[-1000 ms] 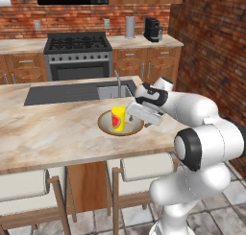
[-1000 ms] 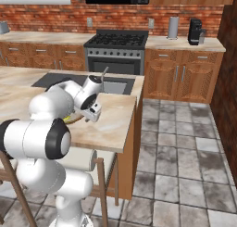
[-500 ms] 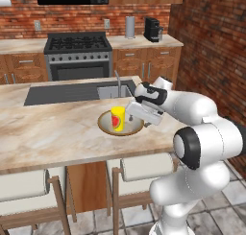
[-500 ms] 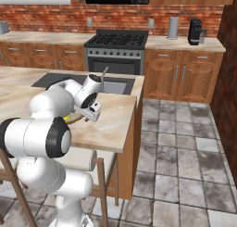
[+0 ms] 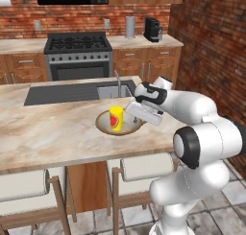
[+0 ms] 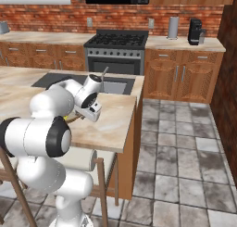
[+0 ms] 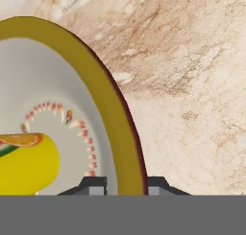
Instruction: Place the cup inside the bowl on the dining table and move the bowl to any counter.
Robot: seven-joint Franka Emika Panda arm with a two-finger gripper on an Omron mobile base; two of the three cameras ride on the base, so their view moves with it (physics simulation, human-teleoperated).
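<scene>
The yellow cup (image 5: pixel 116 118) with its red watermelon mark stands upright inside the wide bowl (image 5: pixel 103 126) on the dining table (image 5: pixel 48 135). My gripper (image 5: pixel 132 115) reaches in from the right and sits low at the bowl's right rim. In the hand view the fingertips (image 7: pixel 94 185) straddle the brown rim of the bowl (image 7: pixel 96 80), one inside and one outside, pressed close to it. The cup (image 7: pixel 29 167) lies at the lower left of that view. From the right base view my arm hides most of the bowl (image 6: pixel 69 119), and the gripper (image 6: pixel 77 115) is at its edge.
A sink with faucet (image 5: pixel 114 88) and a dark drainboard lie just behind the bowl. White-cushioned stools (image 5: pixel 144 166) stand under the table's near edge. Beyond are the black stove (image 5: pixel 77 56) and the counter (image 5: pixel 139 40) with a coffee machine (image 5: pixel 153 29).
</scene>
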